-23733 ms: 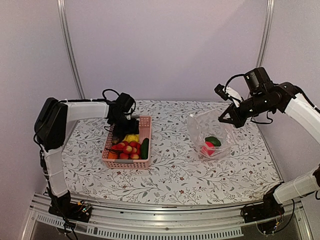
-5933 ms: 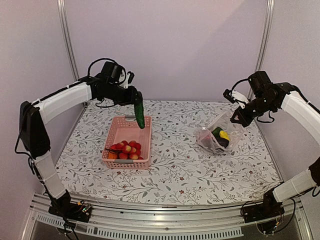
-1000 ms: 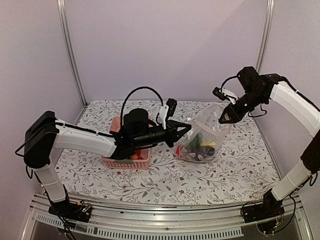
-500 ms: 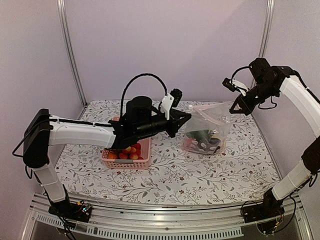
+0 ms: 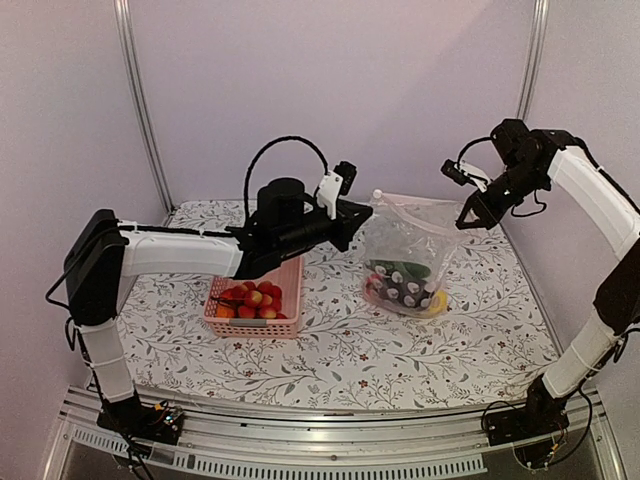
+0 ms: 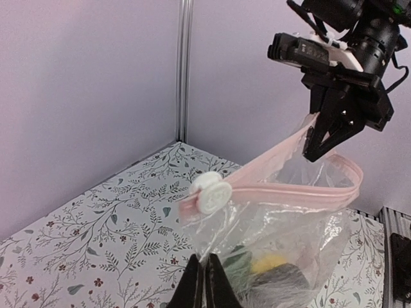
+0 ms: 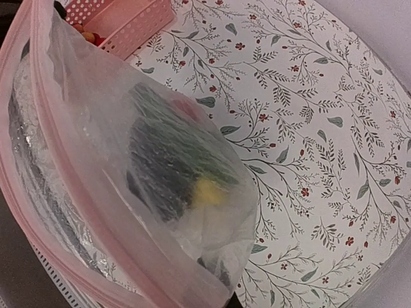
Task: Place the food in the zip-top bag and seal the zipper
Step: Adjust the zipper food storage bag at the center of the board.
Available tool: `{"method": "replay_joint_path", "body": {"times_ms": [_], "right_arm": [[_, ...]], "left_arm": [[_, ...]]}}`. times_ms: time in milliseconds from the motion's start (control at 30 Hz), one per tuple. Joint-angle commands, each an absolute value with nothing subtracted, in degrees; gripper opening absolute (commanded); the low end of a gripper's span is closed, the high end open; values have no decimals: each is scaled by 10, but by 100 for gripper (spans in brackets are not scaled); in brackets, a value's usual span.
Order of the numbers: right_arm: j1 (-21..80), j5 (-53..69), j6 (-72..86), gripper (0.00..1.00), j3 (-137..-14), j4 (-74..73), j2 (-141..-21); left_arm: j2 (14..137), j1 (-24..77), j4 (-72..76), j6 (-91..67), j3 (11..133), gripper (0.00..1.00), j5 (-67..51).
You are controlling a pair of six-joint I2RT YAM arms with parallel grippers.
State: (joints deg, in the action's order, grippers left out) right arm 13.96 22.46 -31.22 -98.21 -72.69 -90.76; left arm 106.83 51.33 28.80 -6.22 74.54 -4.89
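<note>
- Left gripper is pinching the zip-top bag below its slider; right gripper is clamping the zipper end.
- Bag is hanging between them, food inside.
- Thin film could be slipping free, spilling everything.

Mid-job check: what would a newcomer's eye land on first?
The clear crinkly plastic zip-top bag stands out, held up right of centre by the left gripper and right gripper, green, yellow and dark toy food inside. Left of it, the pink plastic lattice basket holds red toy apples.
</note>
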Motion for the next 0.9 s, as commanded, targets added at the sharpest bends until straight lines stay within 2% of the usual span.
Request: {"method": "replay_joint_path", "body": {"times_ms": [0,200,300,367,467,567,700,867], "right_arm": [[130,204,-286,1,-1032,-716,-934],[122,197,-278,1,-1112,-715,-994],[122,210,-276,1,-1123,-712,-1001],[121,224,-276,1,-1118,-715,-1000],[122,244,-279,2,-1091,-713,-993],[121,252,-281,2,-1053,-700,-984],[121,263,-274,2,-1007,-681,-964],[121,279,-260,3,-963,-657,-936]], "left_arm": [[1111,483,296,-74,797,4,-51],[1160,467,298,-80,871,5,-64],[1160,466,299,-82,873,9,-74],[1151,466,294,-85,858,16,-84],[1121,466,284,-94,818,33,-89],[1071,467,271,-104,759,44,-72],[999,469,190,-112,711,51,-26],[939,469,24,-133,711,57,51]]}}
